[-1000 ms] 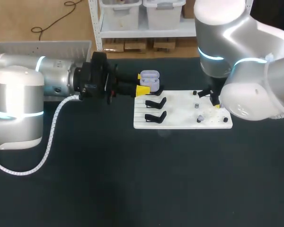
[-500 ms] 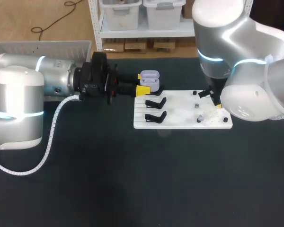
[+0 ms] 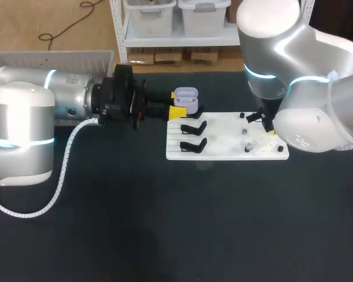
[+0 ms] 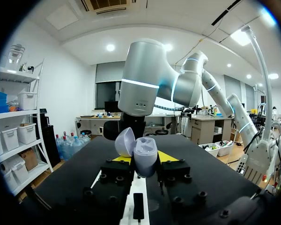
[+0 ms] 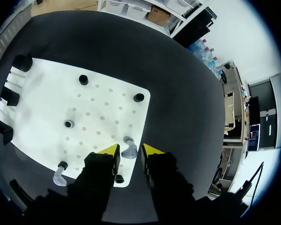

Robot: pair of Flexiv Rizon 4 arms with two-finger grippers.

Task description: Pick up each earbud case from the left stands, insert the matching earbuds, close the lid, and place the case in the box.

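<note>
Earbud case [image 4: 144, 152] — left end effector [image 4: 144, 159] grips | right end effector [image 5: 130, 153] ajar astride earbud [image 5: 129, 149], wrist-only

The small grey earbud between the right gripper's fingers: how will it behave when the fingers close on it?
The earbud looks small, smooth and rounded, so it may slip or twist in the right gripper. It is probably light and stiff. Standing on the white board, it could tip if one finger touches first.

Lilac case [image 3: 186, 97], white board [image 3: 223, 151] — black stands [image 3: 193, 127], black table [image 3: 165, 223].
</note>
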